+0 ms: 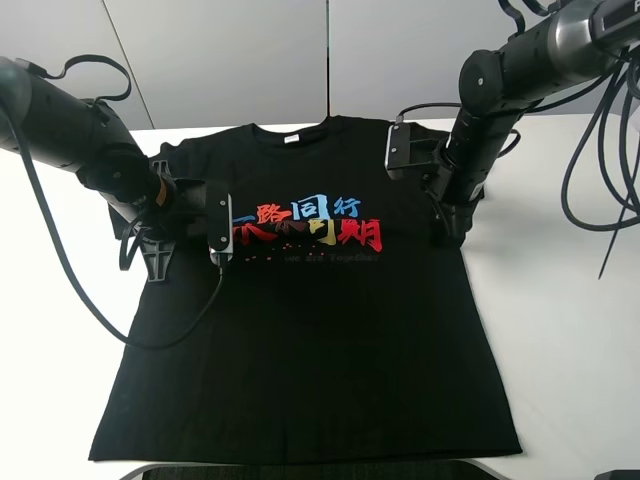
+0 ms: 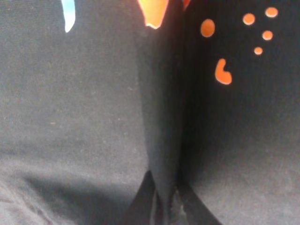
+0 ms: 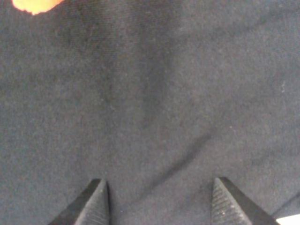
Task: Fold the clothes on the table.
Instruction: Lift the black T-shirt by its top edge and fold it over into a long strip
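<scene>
The black T-shirt point(image 1: 310, 340) lies spread flat, printed side up, on the white table point(image 1: 570, 330), its collar toward the far edge. The left gripper point(image 2: 163, 206) is down at the shirt's left side beside the sleeve, its jaws clamped together on a raised ridge of the fabric. The right gripper point(image 3: 159, 199) rests on the cloth at the opposite side, below the other sleeve, jaws standing apart with flat fabric between them.
</scene>
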Action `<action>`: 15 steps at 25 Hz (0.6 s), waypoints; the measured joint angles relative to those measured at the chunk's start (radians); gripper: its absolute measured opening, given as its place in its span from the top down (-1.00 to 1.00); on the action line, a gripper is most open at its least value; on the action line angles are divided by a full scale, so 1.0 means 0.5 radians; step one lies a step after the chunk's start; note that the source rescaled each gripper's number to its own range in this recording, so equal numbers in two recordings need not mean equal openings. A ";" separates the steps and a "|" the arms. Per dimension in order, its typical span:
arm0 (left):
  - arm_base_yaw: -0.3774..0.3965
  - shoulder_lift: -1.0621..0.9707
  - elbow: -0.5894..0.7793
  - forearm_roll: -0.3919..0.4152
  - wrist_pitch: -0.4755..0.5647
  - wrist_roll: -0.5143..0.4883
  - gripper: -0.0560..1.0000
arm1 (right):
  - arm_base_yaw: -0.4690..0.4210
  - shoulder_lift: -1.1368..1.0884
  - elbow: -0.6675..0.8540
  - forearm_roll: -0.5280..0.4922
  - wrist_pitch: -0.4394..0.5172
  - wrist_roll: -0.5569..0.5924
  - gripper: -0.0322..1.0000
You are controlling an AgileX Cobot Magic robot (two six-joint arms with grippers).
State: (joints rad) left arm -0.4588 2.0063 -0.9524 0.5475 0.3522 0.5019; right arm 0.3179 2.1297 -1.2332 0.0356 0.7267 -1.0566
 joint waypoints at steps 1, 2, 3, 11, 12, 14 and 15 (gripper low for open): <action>0.000 0.001 0.000 0.000 0.000 0.000 0.89 | 0.000 0.005 0.000 0.005 0.021 0.000 -0.01; 0.000 0.005 0.000 0.000 0.000 0.000 0.89 | 0.000 0.010 0.000 0.010 0.036 0.004 0.16; 0.000 0.005 0.000 0.001 -0.004 0.000 0.89 | 0.000 0.014 0.000 0.023 0.064 0.008 0.33; 0.000 0.005 0.000 0.008 -0.008 0.000 0.89 | 0.000 0.014 0.000 0.054 0.077 0.050 0.91; 0.000 0.005 0.000 0.008 -0.008 0.000 0.89 | 0.000 0.014 0.000 0.054 0.073 0.054 0.91; 0.000 0.005 0.000 0.008 -0.008 0.000 0.89 | 0.000 0.014 0.000 0.054 0.073 0.062 0.91; 0.000 0.005 0.000 0.008 -0.008 0.000 0.89 | 0.000 0.014 0.000 0.054 0.073 0.066 0.91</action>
State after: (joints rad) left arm -0.4588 2.0086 -0.9524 0.5515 0.3484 0.5019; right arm 0.3179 2.1365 -1.2332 0.0625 0.7634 -1.0238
